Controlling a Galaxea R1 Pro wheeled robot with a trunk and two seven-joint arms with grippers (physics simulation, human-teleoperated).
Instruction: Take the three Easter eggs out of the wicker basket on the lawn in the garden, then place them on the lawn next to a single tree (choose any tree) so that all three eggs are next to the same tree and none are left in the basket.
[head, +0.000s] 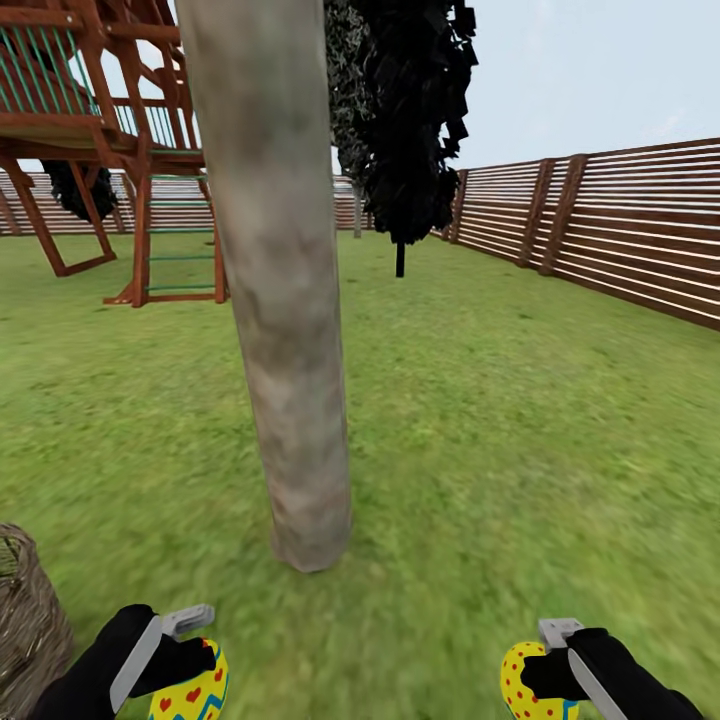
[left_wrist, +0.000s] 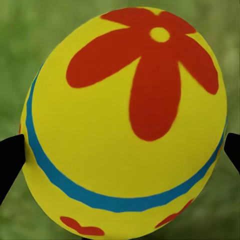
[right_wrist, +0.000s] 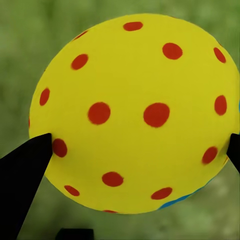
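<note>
Two of the Easter eggs are in hand right now, one per gripper, both at the bottom of the head view. The left egg (head: 195, 690) is bright yellow with red hearts and a blue-green zigzag; up close (left_wrist: 125, 125) it shows a big red flower and a blue band. The left gripper (head: 190, 655) has its fingers (left_wrist: 11, 160) clamped on either side of it. The right egg (head: 535, 685) is yellow with red polka dots (right_wrist: 132, 112) and a sliver of blue at the edge, pinched by the right gripper (head: 548, 668) with its fingers (right_wrist: 25, 175) closed against the shell.

No writing or labels anywhere that I can read.

The tree (head: 275, 300) trunk, thick and pale grey-brown, stands left of centre just above the two hands, near both. The wicker basket (head: 25, 620) sits at the lower left edge, just beside the left arm. The lawn (head: 520, 430) is wide open to the right, up to the slatted fence (head: 620, 225). A wooden playhouse (head: 90, 130) fills the upper left, and a black-leaved tree (head: 410, 120) stands behind.
</note>
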